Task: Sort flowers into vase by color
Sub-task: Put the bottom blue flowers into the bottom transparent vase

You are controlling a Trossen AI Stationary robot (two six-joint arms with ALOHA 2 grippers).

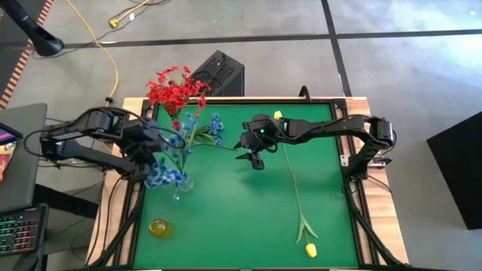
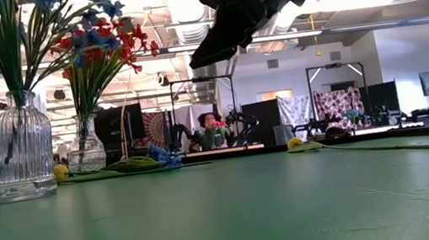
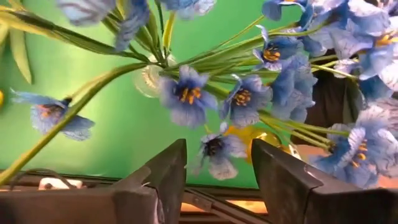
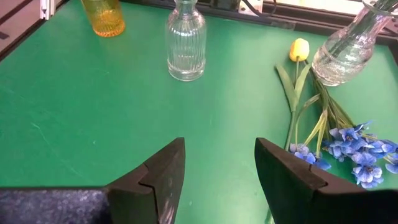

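A clear ribbed vase (image 1: pixel 183 183) (image 2: pixel 19 149) near the table's left edge holds blue flowers (image 3: pixel 186 93). My left gripper (image 1: pixel 170 150) (image 3: pixel 217 152) is open among their blossoms, and one blossom hangs between its fingers. Farther back, a second clear vase (image 2: pixel 86 152) (image 4: pixel 348 50) holds red flowers (image 1: pixel 175 92). A blue spray (image 1: pixel 207 129) (image 4: pixel 354 152) and a yellow tulip (image 4: pixel 299 48) lie on the mat beside it. Another yellow tulip (image 1: pixel 309 249) lies toward the near right. My right gripper (image 1: pixel 251 158) (image 4: pixel 219 149) hovers open above the table's middle.
An amber vase (image 1: pixel 159 227) (image 4: pixel 106 15) stands near the near left corner. A small yellow bud (image 1: pixel 278 115) shows beside the right arm at the far edge. A raised black rim (image 1: pixel 354 181) borders the green mat. Bare mat lies between the amber vase and the near tulip.
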